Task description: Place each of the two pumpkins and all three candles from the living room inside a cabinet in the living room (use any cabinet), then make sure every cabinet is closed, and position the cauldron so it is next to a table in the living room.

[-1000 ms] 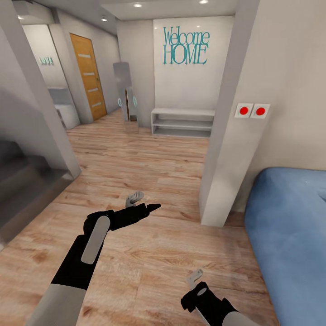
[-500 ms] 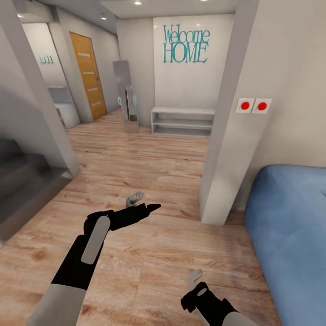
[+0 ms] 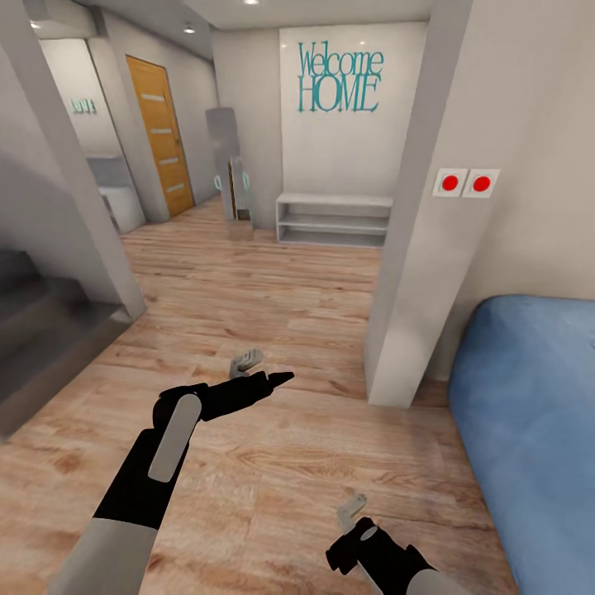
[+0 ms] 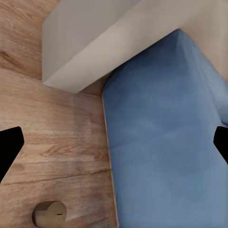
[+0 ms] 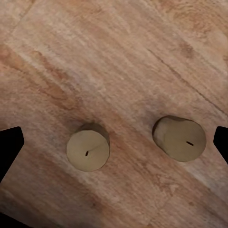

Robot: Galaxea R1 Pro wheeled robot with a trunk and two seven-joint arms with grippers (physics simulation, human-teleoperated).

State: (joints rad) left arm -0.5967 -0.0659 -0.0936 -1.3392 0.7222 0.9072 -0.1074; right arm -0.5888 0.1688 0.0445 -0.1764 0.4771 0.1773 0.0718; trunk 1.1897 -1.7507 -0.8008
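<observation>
Two tan candles stand upright on the wood floor under my right gripper (image 5: 114,145), one candle (image 5: 88,147) beside the other candle (image 5: 180,137); its black fingertips (image 5: 9,147) are spread wide, open and empty. One of these two candles stands on the floor close to the blue sofa (image 4: 161,142), in view of my left gripper (image 4: 114,145), which is also open and empty. In the head view the left gripper (image 3: 260,369) hangs over the floor mid-frame and the right gripper (image 3: 355,512) sits low. Pumpkins, cabinet, cauldron and table are out of view.
A white wall pillar (image 3: 413,248) with two red switches (image 3: 465,183) stands right of centre, the blue sofa (image 3: 529,413) beside it. Ahead, a hallway leads to a white shelf (image 3: 335,221) and a wooden door (image 3: 161,136). Dark stairs (image 3: 41,330) lie at the left.
The whole head view has drifted a little, so the camera moved. The right gripper sits slightly lower in the picture. Both grippers stay open and hold nothing.
</observation>
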